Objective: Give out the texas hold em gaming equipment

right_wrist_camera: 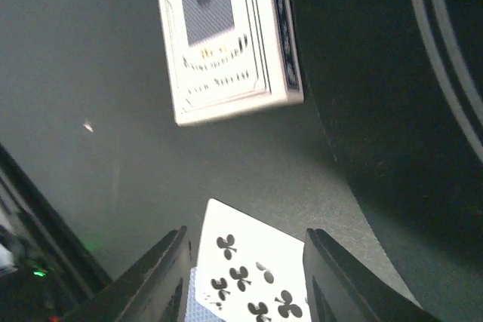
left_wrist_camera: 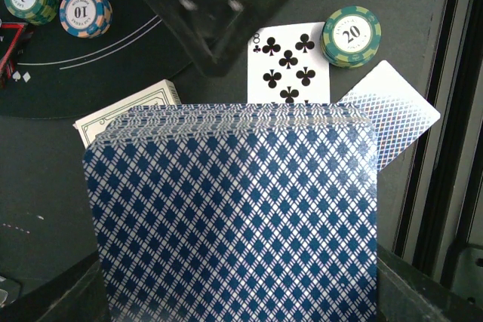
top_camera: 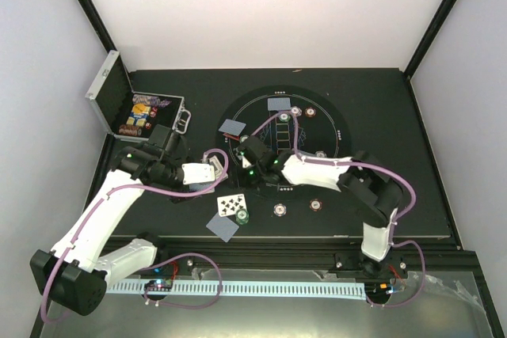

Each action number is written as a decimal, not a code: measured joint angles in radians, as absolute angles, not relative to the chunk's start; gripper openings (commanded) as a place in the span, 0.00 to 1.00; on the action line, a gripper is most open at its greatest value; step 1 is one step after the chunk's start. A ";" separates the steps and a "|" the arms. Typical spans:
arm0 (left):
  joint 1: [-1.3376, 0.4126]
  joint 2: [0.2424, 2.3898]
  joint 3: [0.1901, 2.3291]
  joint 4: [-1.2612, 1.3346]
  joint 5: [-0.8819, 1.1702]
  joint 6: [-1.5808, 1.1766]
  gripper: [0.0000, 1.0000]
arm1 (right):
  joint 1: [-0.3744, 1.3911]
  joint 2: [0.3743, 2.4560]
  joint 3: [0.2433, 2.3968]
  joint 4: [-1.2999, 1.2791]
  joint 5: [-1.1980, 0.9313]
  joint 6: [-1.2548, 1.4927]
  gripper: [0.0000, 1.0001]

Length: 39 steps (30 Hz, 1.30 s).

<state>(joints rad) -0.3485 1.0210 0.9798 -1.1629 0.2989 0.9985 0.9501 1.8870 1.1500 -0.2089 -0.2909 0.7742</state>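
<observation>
One deck of cards (left_wrist_camera: 234, 216), blue-diamond backs up, is pinched in the left gripper (top_camera: 211, 172). Its long axis runs twelve to six in the left wrist view. At its twelve o'clock lies one face-up eight of clubs (left_wrist_camera: 289, 65), long axis the same way. One green chip stack (left_wrist_camera: 351, 35) is at the eight's two o'clock and one face-down card (left_wrist_camera: 392, 111) at its four. One card box (left_wrist_camera: 128, 115) lies at the deck's ten o'clock. Overhead, four loose cards show, two of them face-down on the round mat (top_camera: 329, 128). The right gripper (right_wrist_camera: 247, 243) hovers tilted beside the eight, fingers parted, gripping nothing. Both arms bend at the elbow, reaching toward the table's centre.
</observation>
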 measured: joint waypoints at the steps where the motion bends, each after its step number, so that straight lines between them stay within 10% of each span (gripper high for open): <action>1: -0.348 1.021 0.980 -1.163 0.299 0.999 0.02 | 0.941 1.871 1.150 -0.210 -0.293 0.780 0.48; 18: -0.348 1.026 0.980 -1.160 0.318 0.999 0.02 | 0.899 1.606 0.943 0.072 -0.520 0.944 0.80; 39: -0.350 1.048 1.000 -1.155 0.369 0.991 0.01 | 0.981 1.744 0.997 0.328 -0.656 1.091 0.80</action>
<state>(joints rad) -0.3496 1.0481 1.0000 -1.1553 0.3691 0.9909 0.9813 1.7439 0.9974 0.3283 -0.6559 1.0912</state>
